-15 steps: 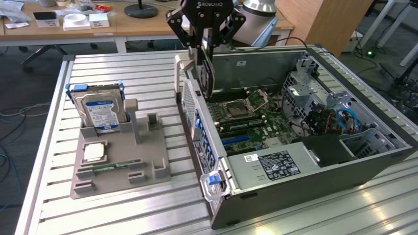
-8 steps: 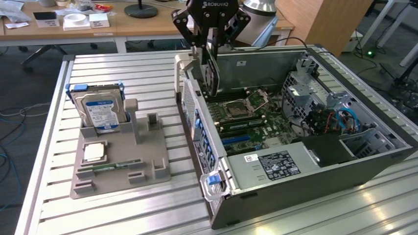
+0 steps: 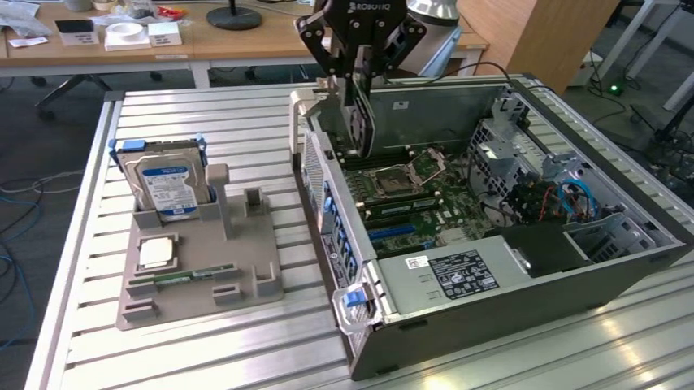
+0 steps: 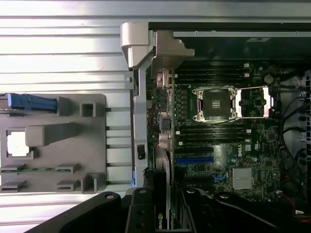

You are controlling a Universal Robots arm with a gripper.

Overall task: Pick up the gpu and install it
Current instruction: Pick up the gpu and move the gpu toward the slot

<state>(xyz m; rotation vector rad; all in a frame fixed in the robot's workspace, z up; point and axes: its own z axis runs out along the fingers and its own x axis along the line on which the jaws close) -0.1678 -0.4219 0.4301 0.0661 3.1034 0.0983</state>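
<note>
**Computer case**: dark grey sheet-metal tower lying on its side, open face up, on a table of ribbed aluminium slats.
- Holds a green motherboard with a square, metal-framed CPU socket.
- A boxy silver power supply carries a black label with white print too small to read.
- A bundle of blue cables sits beside the perforated drive cage.
- A small finned silver heatsink stands on the board.

**Gripper**: black, with linked fingers and "ROBOTIQ" lettered on the body.
- The fingers are closed narrowly on the upper edge of the gpu.

**Gpu**: thin, flat, dark card hanging upright on edge.
- It hangs above the case opening, next to the perforated rear wall and beside the CPU socket.
- In the wrist view it appears edge-on, with an NVIDIA mark close to the fingers.
- A pale folded metal bracket is at its far end, near the case's light grey latch.
- Its lower edge does not yet meet a slot.

**Fixture tray**: matte grey moulded plastic with raised posts and pockets, on the table at the exterior view's left, apart from the case.
- Holds a thick silver hard drive standing upright in a slot, with a blue-and-white label and blue plastic side rails.
- A square pale processor chip lies flat in a recess.
- A narrow green memory stick stands on edge between clips.
</note>
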